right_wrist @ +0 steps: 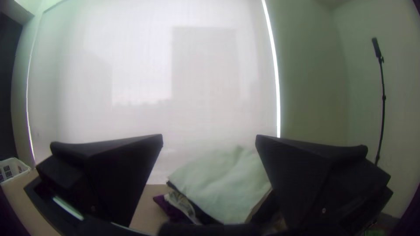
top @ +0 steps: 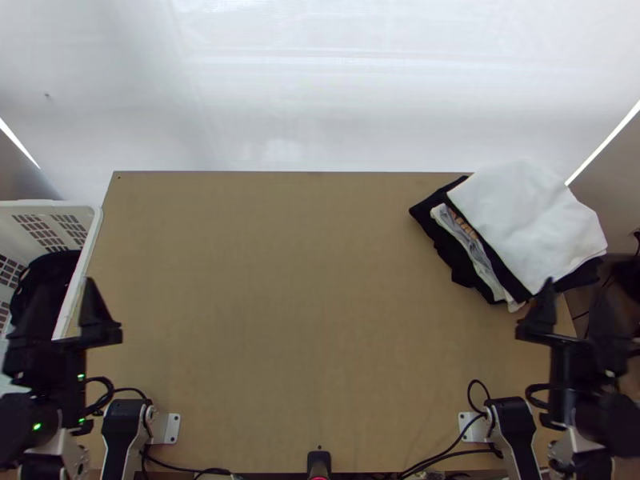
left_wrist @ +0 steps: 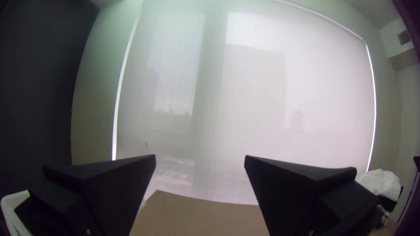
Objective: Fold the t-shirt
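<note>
Starting with the left gripper [left_wrist: 200, 157]: open wide, nothing pinched between the fingers, pointing forward near the white plastic laundry basket [top: 90, 248]. Across to the right gripper [right_wrist: 209, 136]: open too, gripping nothing, poised by the near side of the stack of folded clothes [top: 460, 268]. Looking into the basket now, to a bunched black garment [top: 54, 268]; dim in there, so perhaps the t-shirt to fold, though hard to be sure.

Reading this as time to fetch and spread. Tip the left gripper down into the basket, pinch a single edge, and avoid biting deep, for fear of dragging out a second piece. Lift clear of the rim before swinging inward. Lower onto the middle of the wooden table [top: 304, 304], bring in the right gripper for the opposite corner, then draw apart gently and smooth flat before any fold. Match both sides, crease slowly, let go low.

Farther out, at the table's far right, spotting the white folded cloth [top: 528, 224] atop the stack, overhanging a little. Pass well above there, or risk toppling the layers.
</note>
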Tool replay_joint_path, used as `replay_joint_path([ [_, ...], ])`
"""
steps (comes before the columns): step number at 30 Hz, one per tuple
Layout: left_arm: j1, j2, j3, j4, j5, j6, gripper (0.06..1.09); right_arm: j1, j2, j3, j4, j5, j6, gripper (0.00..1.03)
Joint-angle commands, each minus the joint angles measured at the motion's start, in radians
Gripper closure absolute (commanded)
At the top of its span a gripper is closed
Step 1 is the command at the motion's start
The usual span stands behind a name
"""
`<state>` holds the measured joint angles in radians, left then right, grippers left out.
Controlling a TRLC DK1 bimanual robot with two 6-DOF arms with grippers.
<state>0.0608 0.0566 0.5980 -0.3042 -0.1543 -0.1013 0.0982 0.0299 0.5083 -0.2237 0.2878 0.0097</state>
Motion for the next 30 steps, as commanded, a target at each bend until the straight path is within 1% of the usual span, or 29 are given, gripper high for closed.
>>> replay_joint_path([
  [1,0.01,-0.063,-0.188,-0.001,-0.028,0.006,0.1,0.035,-0.039,-0.179,-0.063,-0.001,0.115,0.04],
  [5,0.008,-0.063,-0.307,0.059,-0.028,0.018,0.1,0.074,-0.039,-0.267,-0.049,-0.001,0.092,0.04],
  [7,0.008,-0.063,-0.348,0.106,-0.027,0.038,0.1,0.112,-0.039,-0.298,-0.049,-0.018,0.076,0.04],
  [9,0.004,-0.063,-0.385,0.109,-0.022,0.046,0.1,0.159,-0.036,-0.312,-0.016,-0.021,0.045,0.04],
  [13,0.001,-0.063,-0.426,0.111,-0.021,0.057,0.1,0.196,-0.036,-0.344,0.029,-0.056,0.012,0.04],
  [14,0.001,-0.063,-0.431,0.111,-0.021,0.057,0.1,0.201,-0.038,-0.364,0.061,-0.056,-0.011,0.04],
  [15,0.001,-0.063,-0.441,0.126,-0.021,0.057,0.1,0.204,-0.038,-0.383,0.084,-0.056,-0.016,0.04],
  [18,0.011,-0.063,-0.494,0.214,-0.022,0.074,0.1,0.205,-0.038,-0.425,0.156,-0.058,-0.016,0.04],
  [20,0.013,-0.063,-0.517,0.246,-0.022,0.08,0.1,0.218,-0.036,-0.448,0.187,-0.062,-0.017,0.04],
  [22,0.011,-0.063,-0.534,0.251,-0.021,0.078,0.1,0.227,-0.036,-0.476,0.201,-0.068,-0.019,0.04],
  [25,0.01,-0.063,-0.558,0.258,-0.019,0.071,0.1,0.229,-0.031,-0.498,0.261,-0.082,-0.024,0.04],
  [27,0.011,-0.057,-0.56,0.255,-0.019,0.058,0.1,0.235,-0.03,-0.505,0.259,-0.09,-0.039,0.04],
  [30,0.008,-0.055,-0.558,0.251,-0.007,0.052,0.1,0.233,-0.027,-0.505,0.256,-0.09,-0.037,0.04],
])
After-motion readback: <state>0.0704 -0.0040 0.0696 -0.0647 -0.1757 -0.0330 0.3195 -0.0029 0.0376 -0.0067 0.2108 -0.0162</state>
